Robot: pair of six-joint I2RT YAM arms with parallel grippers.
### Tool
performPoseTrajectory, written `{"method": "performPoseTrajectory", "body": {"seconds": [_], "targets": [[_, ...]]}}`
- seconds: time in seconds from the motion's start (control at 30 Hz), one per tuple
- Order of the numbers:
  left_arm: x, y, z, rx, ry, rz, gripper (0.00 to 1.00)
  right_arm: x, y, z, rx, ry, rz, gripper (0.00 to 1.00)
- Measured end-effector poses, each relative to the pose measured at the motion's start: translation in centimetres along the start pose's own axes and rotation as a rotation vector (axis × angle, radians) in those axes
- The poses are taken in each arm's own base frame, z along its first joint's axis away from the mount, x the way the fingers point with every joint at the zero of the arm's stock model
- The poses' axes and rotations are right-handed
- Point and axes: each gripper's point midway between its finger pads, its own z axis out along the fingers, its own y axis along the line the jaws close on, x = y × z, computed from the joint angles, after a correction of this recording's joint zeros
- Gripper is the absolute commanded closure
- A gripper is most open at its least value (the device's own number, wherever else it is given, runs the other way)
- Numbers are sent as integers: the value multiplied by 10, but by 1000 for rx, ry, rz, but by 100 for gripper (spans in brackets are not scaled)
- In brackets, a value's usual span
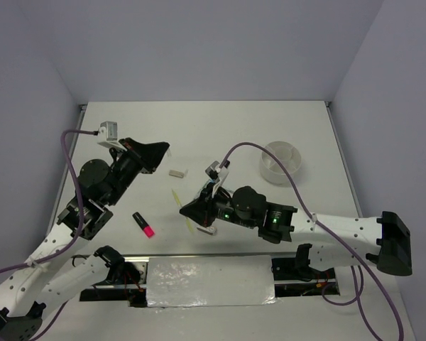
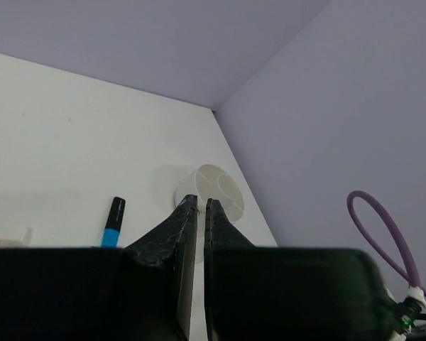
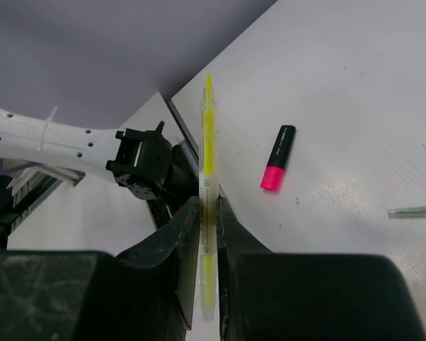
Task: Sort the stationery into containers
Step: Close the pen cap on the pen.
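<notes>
My right gripper (image 3: 208, 206) is shut on a thin pale yellow pen (image 3: 208, 138), which sticks out well past the fingertips. In the top view this gripper (image 1: 187, 209) hovers over the table's near middle with the pen (image 1: 177, 197) crossing it. A pink-ended black highlighter (image 1: 143, 224) (image 3: 278, 158) lies to its left. A greenish pen (image 3: 414, 211) shows only in the right wrist view. My left gripper (image 1: 160, 150) (image 2: 201, 204) is shut on a small clear thing, raised at the left. The round white divided tub (image 1: 280, 162) (image 2: 217, 186) stands at the right. A blue-ended black marker (image 2: 113, 222) lies on the table.
A small white eraser (image 1: 177, 172) lies between the two grippers. Another small whitish piece (image 1: 209, 229) sits beside the right wrist. Grey walls close the table at the back and on both sides. The left arm's base (image 3: 142, 167) is at the near left corner of the top view.
</notes>
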Motion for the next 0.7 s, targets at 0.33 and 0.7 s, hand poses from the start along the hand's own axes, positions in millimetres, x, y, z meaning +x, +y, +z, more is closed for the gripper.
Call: {"method": "performPoseTrajectory", "body": {"seconds": [0.33, 0.7], "targets": [[9, 2, -5, 44, -11, -12, 100, -19, -6, 14, 64, -64, -12, 100], [12, -1, -5, 51, 1, -67, 100, -51, -15, 23, 164, -149, -87, 100]]}}
